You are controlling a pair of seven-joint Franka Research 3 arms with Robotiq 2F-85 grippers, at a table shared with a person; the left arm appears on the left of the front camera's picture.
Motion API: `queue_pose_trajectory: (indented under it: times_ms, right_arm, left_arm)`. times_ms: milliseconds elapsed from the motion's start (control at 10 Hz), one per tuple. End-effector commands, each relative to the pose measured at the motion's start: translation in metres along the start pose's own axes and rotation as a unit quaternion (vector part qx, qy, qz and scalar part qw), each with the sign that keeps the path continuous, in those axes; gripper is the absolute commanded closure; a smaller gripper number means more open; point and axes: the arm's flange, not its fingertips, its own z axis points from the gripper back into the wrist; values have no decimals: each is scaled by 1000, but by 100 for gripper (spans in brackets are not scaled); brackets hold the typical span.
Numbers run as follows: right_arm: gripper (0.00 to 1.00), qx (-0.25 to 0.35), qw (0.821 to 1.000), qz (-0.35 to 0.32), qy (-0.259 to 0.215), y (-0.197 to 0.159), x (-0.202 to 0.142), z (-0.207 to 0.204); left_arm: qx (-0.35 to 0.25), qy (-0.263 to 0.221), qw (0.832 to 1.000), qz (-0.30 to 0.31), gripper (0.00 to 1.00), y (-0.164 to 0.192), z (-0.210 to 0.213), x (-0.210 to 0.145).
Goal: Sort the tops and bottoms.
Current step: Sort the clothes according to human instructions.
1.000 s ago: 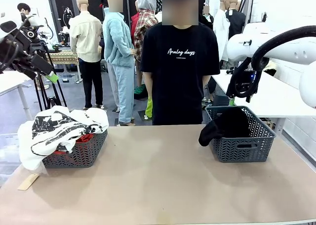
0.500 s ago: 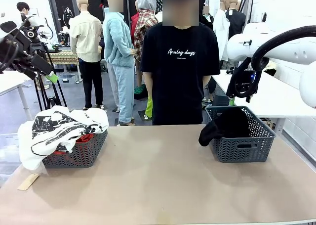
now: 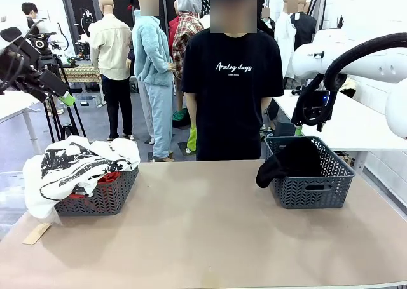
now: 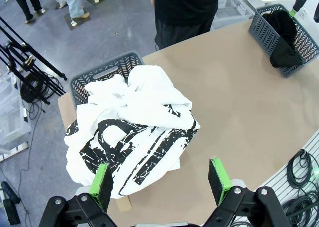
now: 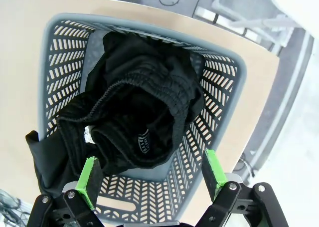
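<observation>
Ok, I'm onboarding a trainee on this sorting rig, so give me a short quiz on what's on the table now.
1. True or false: the black bottoms lie fully inside the right basket.
2. Which garment tops the left basket? A) white printed top B) orange-red top
3. Is the right end effector open or shut?

Key: 1 false, part hangs over the rim; 2 A; 3 open, holding nothing.
</observation>
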Motion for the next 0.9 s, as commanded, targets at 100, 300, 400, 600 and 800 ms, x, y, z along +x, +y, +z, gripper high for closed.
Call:
queue_pose_trajectory:
  times_ms: [100, 300, 400, 600, 800]
  right_arm:
    - [0, -2, 1000, 1, 1, 0, 0, -1]
    - [0, -2, 1000, 1, 1, 0, 0, -1]
    - [0, -2, 1000, 1, 1, 0, 0, -1]
    - [0, -2, 1000, 1, 1, 0, 0, -1]
    - [0, -2, 1000, 1, 1, 0, 0, -1]
  left_arm:
    - [6, -4, 1000, 1, 0, 0, 0, 0]
    - [6, -4, 1000, 1, 0, 0, 0, 0]
    - [6, -4, 1000, 1, 0, 0, 0, 0]
    - [6, -4, 1000, 1, 0, 0, 0, 0]
    - [6, -4, 1000, 1, 0, 0, 0, 0]
